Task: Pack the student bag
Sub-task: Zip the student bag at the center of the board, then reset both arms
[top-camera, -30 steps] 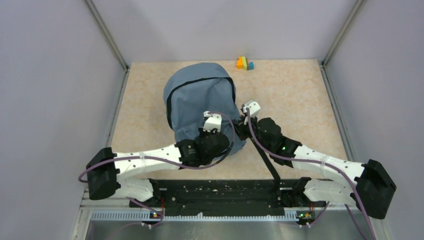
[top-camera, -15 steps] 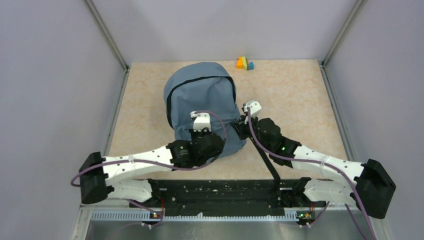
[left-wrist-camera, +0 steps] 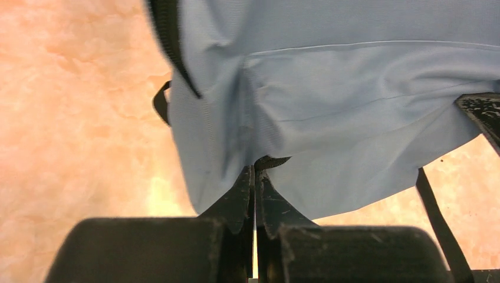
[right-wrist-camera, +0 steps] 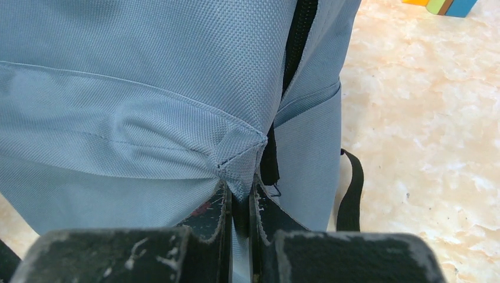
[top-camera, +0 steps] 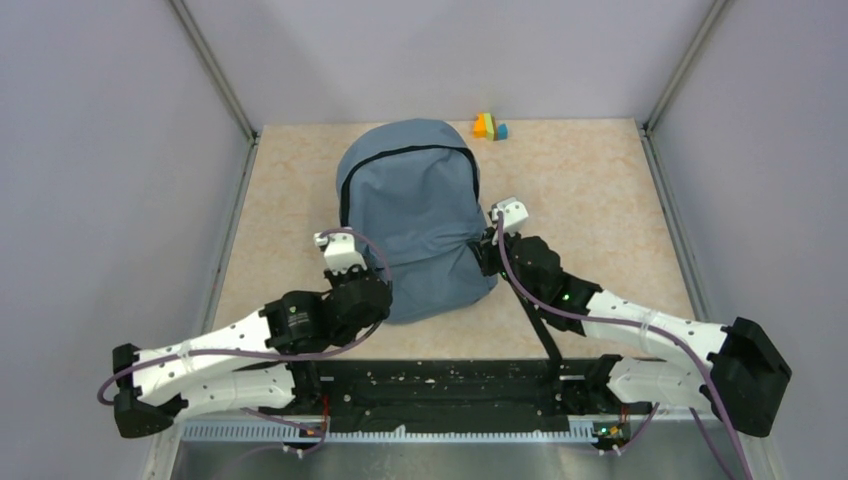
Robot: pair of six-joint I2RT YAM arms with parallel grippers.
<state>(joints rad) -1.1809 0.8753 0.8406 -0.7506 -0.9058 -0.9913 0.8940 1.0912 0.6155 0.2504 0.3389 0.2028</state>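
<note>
Looking like a robotics lab, i.e. a closed test cell, not a home or shop. Plain grey walls (top-camera: 100,150) are closing in three sides, w/ bare aluminium posts (top-camera: 215,75) running up the corners. Two white-and-black robot arms, left arm (top-camera: 230,345) & right arm (top-camera: 640,325), are sitting bolted to a black base rail (top-camera: 440,385) at the near edge of a beige stone-pattern desk (top-camera: 600,190), a green status light (top-camera: 566,296) glowing on the right one. A student bag (top-camera: 410,210) & a few coloured blocks (top-camera: 490,126) are lying on the desk.
</note>
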